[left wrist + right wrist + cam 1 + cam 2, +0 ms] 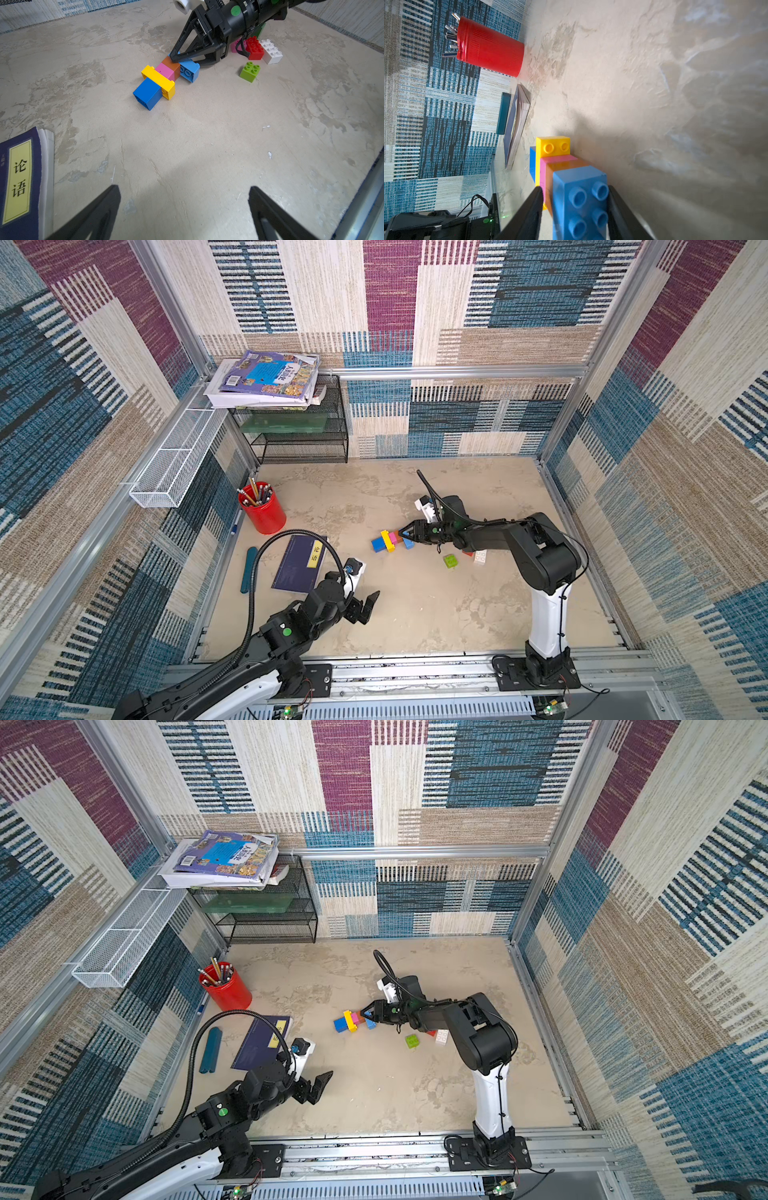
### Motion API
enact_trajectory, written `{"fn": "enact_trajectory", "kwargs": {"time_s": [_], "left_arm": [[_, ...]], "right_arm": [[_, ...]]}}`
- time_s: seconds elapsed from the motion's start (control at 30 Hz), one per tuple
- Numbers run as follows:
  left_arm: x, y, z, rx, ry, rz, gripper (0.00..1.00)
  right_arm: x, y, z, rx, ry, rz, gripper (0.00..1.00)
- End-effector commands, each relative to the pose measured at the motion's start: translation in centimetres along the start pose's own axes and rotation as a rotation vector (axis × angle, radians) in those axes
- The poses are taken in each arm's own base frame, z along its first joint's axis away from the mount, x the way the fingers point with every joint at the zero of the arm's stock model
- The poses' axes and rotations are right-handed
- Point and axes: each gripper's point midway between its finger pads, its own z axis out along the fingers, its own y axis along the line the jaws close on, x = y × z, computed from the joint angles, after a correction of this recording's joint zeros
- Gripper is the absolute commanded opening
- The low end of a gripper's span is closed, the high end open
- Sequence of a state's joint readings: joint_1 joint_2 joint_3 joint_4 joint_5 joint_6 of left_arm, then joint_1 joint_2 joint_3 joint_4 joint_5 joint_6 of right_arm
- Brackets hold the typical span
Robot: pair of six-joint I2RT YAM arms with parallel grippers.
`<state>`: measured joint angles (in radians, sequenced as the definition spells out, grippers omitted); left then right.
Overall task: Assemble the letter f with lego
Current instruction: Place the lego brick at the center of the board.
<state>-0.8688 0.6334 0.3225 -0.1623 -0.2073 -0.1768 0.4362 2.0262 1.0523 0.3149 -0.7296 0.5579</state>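
In both top views a row of joined lego lies on its side mid-table: blue brick point(377, 544), yellow brick point(388, 541), pink brick point(164, 70), brown brick point(170, 63) and light blue brick point(579, 199). My right gripper point(575, 188) straddles the light blue brick, open, with a gap showing between one finger and the brick. A loose green brick point(250, 71), red brick point(254, 48) and white brick point(271, 51) lie beside the right arm. My left gripper point(184, 188) is wide open over bare table, nearer the front, holding nothing.
A red pencil cup point(263, 509), a dark blue book point(300, 564) and a teal case point(248, 569) sit at the left. A black wire shelf point(299, 435) with stacked books stands back left, with a white mesh basket point(174, 464) on the left wall.
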Motion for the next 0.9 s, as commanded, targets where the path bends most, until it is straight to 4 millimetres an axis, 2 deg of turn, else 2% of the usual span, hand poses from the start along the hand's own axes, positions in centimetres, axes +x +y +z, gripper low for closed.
{"fn": "enact_trajectory", "kwargs": {"time_s": [0.0, 0.3, 0.5, 0.63, 0.7, 0.87], "left_arm": [[-0.4, 0.0, -0.1, -0.004, -0.014, -0.006, 0.99], [-0.4, 0.0, -0.1, -0.004, -0.012, -0.005, 0.99], [-0.4, 0.0, -0.1, -0.003, -0.014, -0.006, 0.99], [-0.4, 0.1, -0.1, -0.005, -0.013, -0.006, 0.99], [-0.4, 0.1, -0.1, -0.007, -0.014, -0.007, 0.99], [-0.4, 0.1, -0.1, -0.006, -0.014, -0.006, 0.99]], "right_arm": [[-0.7, -0.2, 0.0, 0.017, -0.014, -0.032, 0.55], [-2.1, -1.1, -0.6, 0.099, -0.037, -0.048, 0.56], [-1.9, -1.6, -1.5, 0.191, -0.044, -0.080, 0.54], [-1.5, -1.1, -2.6, 0.272, -0.053, -0.128, 0.53], [-1.3, -0.8, -3.2, 0.300, -0.056, -0.145, 0.50], [-0.2, -0.3, -3.9, 0.350, -0.050, -0.176, 0.36]]}}
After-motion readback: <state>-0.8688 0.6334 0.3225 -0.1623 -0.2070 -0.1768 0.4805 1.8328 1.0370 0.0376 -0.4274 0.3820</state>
